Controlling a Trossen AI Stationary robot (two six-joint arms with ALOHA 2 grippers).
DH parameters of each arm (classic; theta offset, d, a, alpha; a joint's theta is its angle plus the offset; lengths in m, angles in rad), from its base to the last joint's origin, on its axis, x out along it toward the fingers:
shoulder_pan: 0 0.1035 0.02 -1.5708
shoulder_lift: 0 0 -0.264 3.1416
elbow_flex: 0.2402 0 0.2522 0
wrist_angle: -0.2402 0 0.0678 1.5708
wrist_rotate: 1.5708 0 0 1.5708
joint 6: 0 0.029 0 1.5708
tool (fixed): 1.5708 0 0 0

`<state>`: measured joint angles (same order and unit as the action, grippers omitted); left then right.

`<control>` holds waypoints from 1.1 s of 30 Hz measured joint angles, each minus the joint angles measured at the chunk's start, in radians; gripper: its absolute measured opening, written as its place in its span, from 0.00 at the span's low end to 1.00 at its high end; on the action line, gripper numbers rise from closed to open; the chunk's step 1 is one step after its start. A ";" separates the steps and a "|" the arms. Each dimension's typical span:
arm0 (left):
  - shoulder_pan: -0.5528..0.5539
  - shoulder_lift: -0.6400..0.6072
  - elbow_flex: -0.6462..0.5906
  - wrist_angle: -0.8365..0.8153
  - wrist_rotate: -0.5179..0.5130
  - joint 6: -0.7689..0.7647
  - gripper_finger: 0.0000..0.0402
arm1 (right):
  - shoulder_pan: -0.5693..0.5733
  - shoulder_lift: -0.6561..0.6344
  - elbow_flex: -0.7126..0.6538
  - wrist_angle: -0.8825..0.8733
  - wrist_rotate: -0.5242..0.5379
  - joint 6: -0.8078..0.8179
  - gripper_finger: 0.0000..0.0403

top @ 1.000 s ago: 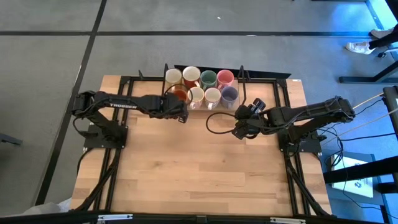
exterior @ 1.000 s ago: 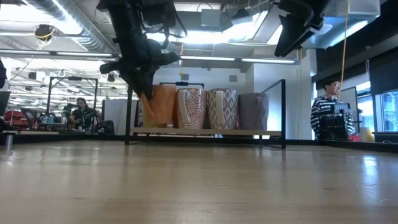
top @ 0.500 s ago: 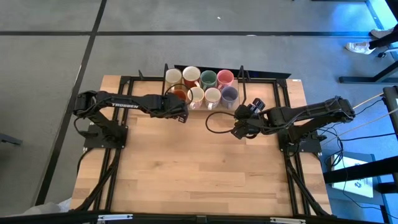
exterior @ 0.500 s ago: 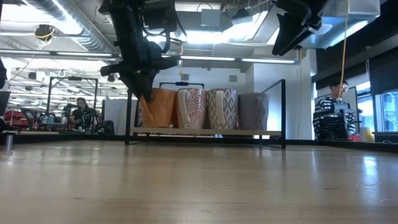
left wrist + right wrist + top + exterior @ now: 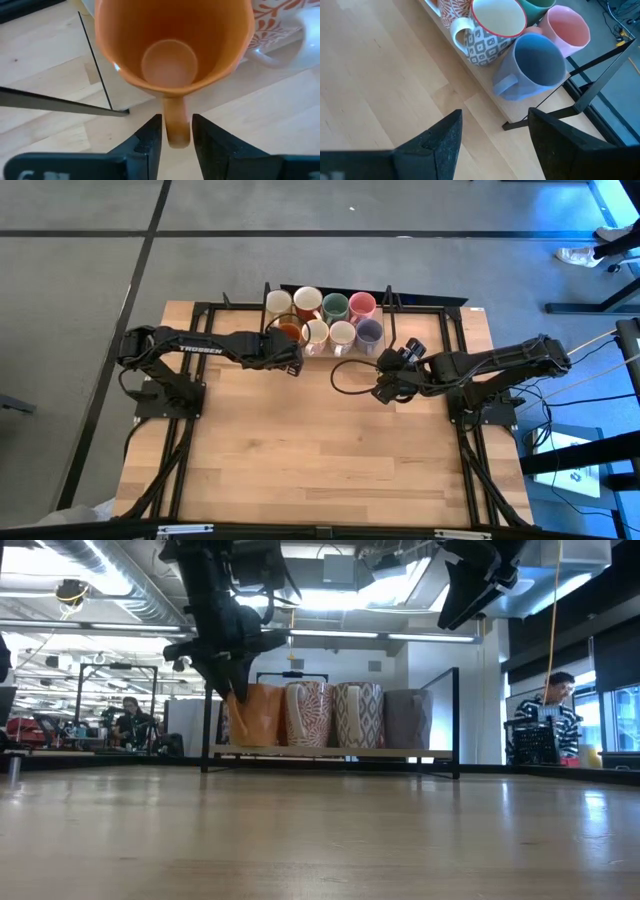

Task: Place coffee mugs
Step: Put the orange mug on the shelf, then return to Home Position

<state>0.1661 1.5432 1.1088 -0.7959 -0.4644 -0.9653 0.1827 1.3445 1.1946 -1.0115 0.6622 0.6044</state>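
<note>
Eight mugs stand in two rows on a dark rack (image 5: 392, 305) at the table's far edge. The far row is cream, white (image 5: 307, 301), green (image 5: 335, 306) and pink (image 5: 362, 305). The near row is the orange mug (image 5: 290, 332), two patterned mugs (image 5: 315, 333) and a purple-grey mug (image 5: 369, 331). My left gripper (image 5: 292, 355) is at the orange mug's near side, opening to let it go. My right gripper (image 5: 383, 390) hangs open above the table, nearer than the purple-grey mug (image 5: 535, 65), touching nothing. My left gripper is letting go of the orange mug's handle (image 5: 176, 131), still between its two fingers (image 5: 150, 137), coming from the table's near-left side and slanting down. The mug (image 5: 255, 715) stands about upright at the left end of the rack's near row, its bottom at the shelf (image 5: 330, 751).
The rack's dark posts (image 5: 457, 720) and thin wire frame (image 5: 95, 65) stand close around the mugs. A black cable loops in the air near the right gripper (image 5: 345, 375). Bare wooden tabletop (image 5: 320, 450) lies toward the near edge. People sit in the room beyond (image 5: 545, 725).
My left gripper has begun to open around the orange mug's handle. The right arm has kept still.
</note>
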 joint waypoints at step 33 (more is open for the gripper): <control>-0.058 -0.484 0.000 0.250 0.475 0.720 0.06 | -0.053 -0.164 -0.147 0.523 -0.338 -0.377 0.30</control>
<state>0.1085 1.0595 1.1091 -0.5463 0.0108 -0.2458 0.1302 1.1809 1.0477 -0.4882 0.3239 0.2275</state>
